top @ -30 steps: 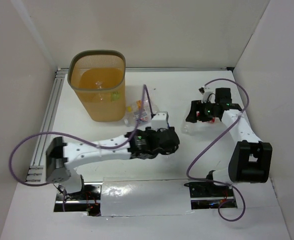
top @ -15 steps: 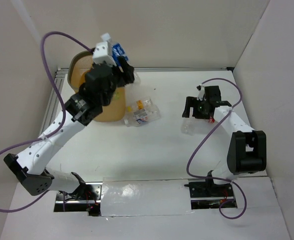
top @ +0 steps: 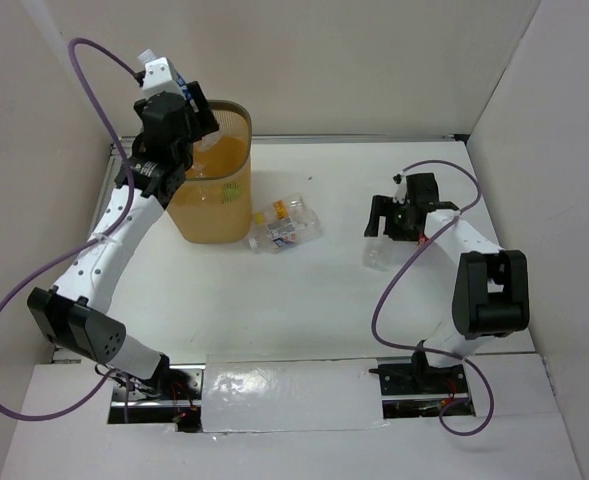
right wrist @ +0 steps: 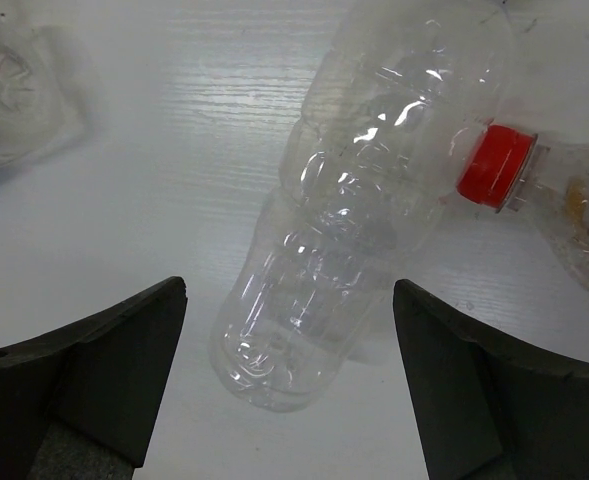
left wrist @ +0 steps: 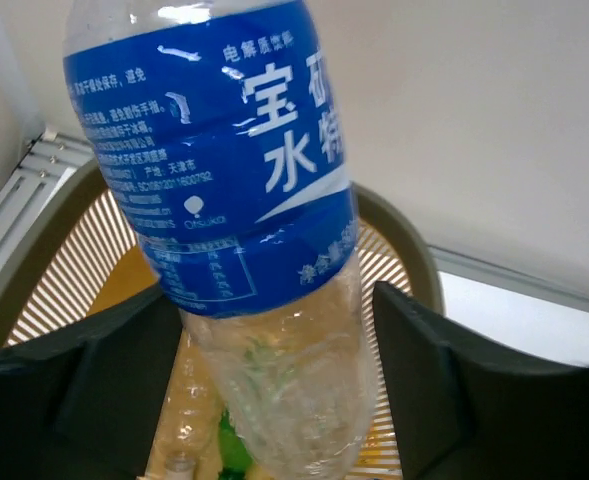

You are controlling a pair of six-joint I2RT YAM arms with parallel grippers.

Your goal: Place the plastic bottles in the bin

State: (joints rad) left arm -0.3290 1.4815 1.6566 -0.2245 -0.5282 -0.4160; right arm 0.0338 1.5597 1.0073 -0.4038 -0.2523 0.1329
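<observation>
The blue-label plastic bottle (left wrist: 244,200), being let go by the left tool (left wrist: 269,340) over the far-left bin (left wrist: 414,255), looks ready for dropping in.

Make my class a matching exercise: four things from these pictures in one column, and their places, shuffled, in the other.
Things
1. blue-label bottle
2. bin
3. clear bottle
4. crushed bottles

Places
A. lying on the table within the open right pincer
B. being let go by the left pincer above the bin
C. lying on the table just right of the bin
D. standing at the table's far left corner

Pairs: 1-B, 2-D, 3-A, 4-C
</observation>
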